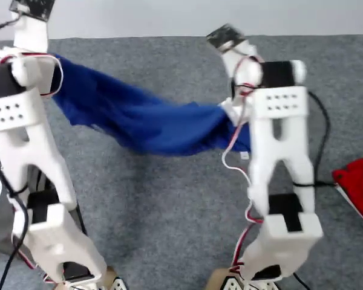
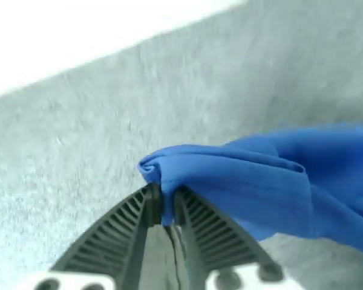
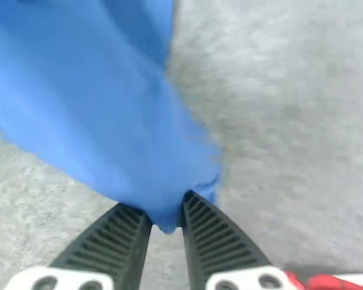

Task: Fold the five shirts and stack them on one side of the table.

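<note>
So the blue shirt (image 1: 145, 124) is strung out left to right above the grey table (image 1: 169, 211). Its long axis runs across the table, with the left end farther back and the middle sagging. The left gripper (image 2: 163, 196) has its fingers clamped on the bunched left end, and the right gripper (image 3: 167, 217) is pinching the right end the same way. A red shirt (image 1: 358, 181) lies at the table's right edge.
</note>
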Action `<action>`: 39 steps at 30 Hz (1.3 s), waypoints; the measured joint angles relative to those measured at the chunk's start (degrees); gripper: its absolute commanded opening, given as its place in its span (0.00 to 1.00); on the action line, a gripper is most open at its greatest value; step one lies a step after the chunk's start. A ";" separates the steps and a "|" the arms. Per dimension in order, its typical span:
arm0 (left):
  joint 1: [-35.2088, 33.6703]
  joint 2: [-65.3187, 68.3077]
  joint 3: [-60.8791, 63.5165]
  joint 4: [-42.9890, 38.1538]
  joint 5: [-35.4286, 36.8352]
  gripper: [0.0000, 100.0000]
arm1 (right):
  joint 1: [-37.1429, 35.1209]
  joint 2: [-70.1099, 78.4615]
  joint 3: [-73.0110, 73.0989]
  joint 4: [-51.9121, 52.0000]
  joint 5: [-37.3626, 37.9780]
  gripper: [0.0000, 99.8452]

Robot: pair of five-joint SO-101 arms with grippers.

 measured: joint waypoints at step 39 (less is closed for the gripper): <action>5.71 -42.02 38.24 -2.55 10.29 0.01 | 5.71 -15.91 36.13 -8.97 6.59 0.01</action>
